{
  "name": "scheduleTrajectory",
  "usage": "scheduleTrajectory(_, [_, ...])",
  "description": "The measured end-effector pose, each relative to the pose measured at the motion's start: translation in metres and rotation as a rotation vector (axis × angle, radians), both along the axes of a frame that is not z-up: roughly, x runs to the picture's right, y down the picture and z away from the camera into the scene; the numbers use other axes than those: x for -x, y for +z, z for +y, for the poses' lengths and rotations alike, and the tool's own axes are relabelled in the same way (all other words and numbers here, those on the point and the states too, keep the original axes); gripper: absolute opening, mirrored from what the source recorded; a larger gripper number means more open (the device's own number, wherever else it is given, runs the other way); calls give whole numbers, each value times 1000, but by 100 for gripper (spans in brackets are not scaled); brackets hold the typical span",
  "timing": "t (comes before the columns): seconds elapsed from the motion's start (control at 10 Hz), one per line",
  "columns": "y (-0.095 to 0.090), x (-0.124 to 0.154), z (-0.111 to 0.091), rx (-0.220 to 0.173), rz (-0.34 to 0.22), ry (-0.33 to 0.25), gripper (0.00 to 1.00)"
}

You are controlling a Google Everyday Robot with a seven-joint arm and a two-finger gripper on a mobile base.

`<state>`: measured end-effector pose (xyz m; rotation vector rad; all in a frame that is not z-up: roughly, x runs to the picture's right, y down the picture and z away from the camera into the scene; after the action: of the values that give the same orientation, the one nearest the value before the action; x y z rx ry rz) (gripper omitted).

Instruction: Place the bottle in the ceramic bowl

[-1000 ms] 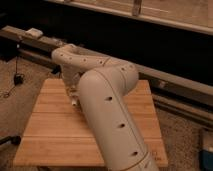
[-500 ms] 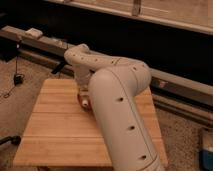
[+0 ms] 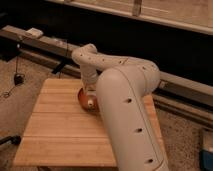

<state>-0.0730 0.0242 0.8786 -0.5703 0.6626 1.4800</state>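
Gripper: the gripper (image 3: 90, 98) hangs at the end of the arm, low over the middle back part of the counter; the arm covers most of it, and I cannot tell if it is open or closed, or if it carries something.
Arm: the thick white arm (image 3: 125, 105) comes from the lower right, bends at the top and goes down to the gripper.
Ceramic bowl: only an orange curved part of the ceramic bowl (image 3: 82, 97) shows, directly under the gripper and a little to its left; it stands on the counter.
Bottle: a small pale round thing shows just below the gripper, at the bowl, but I cannot tell if this is the bottle; the rest is hidden by the arm.
Counter: the wooden counter (image 3: 60, 125) of light planks spreads below and in front of the gripper.
Rail: a long metal rail (image 3: 45, 42) runs behind the gripper, along the dark wall.
Floor: the speckled floor (image 3: 20, 90) lies to the left of the gripper, beside the counter.
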Motion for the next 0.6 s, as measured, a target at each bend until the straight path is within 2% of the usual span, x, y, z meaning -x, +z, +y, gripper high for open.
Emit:
scheduleTrajectory(0.2, [-6, -1, 0, -3, -18, 15, 77])
scheduleTrajectory(0.3, [-10, 0, -1, -9, -37, 21, 80])
scheduleTrajectory(0.6, [-10, 4, -1, -10, -46, 19, 80])
